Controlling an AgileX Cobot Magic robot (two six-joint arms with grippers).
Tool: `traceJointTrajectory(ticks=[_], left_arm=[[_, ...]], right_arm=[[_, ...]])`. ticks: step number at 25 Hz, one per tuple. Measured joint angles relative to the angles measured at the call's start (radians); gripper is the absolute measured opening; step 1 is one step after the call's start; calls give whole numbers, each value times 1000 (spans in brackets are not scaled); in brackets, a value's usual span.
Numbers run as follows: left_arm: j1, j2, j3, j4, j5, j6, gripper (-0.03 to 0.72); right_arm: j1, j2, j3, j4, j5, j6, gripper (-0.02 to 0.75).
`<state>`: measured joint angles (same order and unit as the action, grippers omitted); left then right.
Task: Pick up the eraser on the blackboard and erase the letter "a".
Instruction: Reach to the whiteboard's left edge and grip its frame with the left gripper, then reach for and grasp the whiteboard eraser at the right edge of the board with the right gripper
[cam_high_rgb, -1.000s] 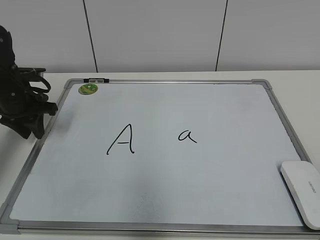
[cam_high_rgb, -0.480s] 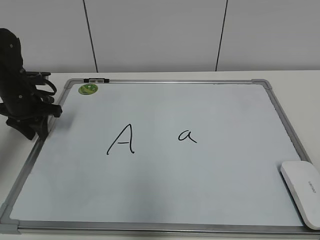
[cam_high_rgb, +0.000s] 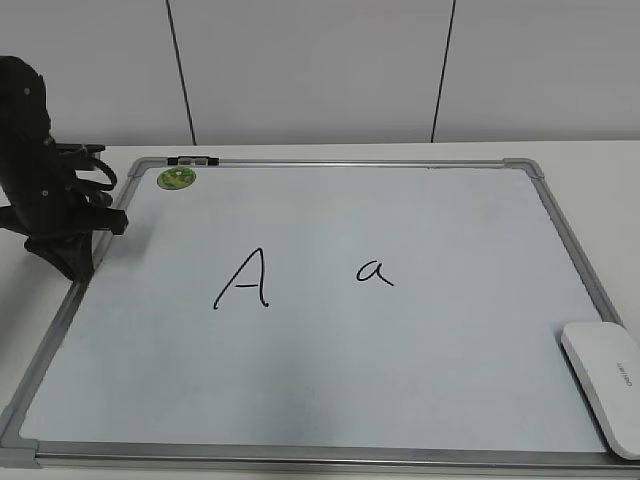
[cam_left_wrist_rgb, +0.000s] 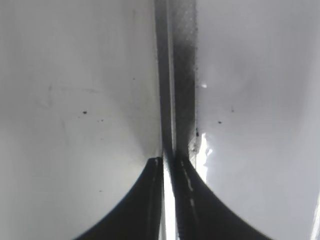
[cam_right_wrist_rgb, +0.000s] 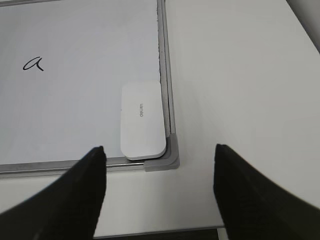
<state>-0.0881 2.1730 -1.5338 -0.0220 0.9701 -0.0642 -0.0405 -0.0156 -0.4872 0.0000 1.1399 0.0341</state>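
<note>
We see a large rectangular whiteboard with a pale matte surface and a silver-grey metal frame, the blackboard (cam_high_rgb: 545, 215), lying flat on a smooth white table (cam_right_wrist_rgb: 240, 75) in front of a white panelled wall (cam_high_rgb: 310, 70) with thin dark seams. A white, rounded oblong plastic eraser (cam_high_rgb: 605, 385) with small grey lettering rests on the board's near right corner, snug against the frame and its grey plastic corner piece (cam_right_wrist_rgb: 172, 162). The small handwritten letter "a" (cam_high_rgb: 375, 271) in thin black marker sits near the middle of the board, well apart from the eraser, with a larger capital "A" (cam_high_rgb: 243, 280) to its left. A small round green magnet (cam_high_rgb: 176, 178) lies at the far left corner. Our left gripper (cam_left_wrist_rgb: 171, 165), black and matte, is down at the board's left frame edge with its fingers closing on it. Our right gripper (cam_right_wrist_rgb: 159, 192) hovers short of the eraser, its dark fingers (cam_right_wrist_rgb: 82, 192) spread wide and empty.
</note>
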Motion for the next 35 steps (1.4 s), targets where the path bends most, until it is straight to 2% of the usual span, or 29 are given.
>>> traceJointTrajectory(ticks=[3, 9, 14, 23, 35], left_arm=[[0, 0, 0, -1, 0, -4, 32], [0, 0, 0, -1, 2, -10, 28], [0, 0, 0, 0, 2, -10, 29], [0, 0, 0, 0, 2, -10, 29], [5, 0, -2, 2, 4, -10, 35]], right_arm=[[0, 0, 0, 0, 0, 0, 501], [0, 35, -2, 0, 0, 0, 501], [3, 318, -44, -19, -40, 0, 501], [71, 765, -141, -11, -86, 0, 501], [78, 1165, -234, 23, -118, -4, 501]])
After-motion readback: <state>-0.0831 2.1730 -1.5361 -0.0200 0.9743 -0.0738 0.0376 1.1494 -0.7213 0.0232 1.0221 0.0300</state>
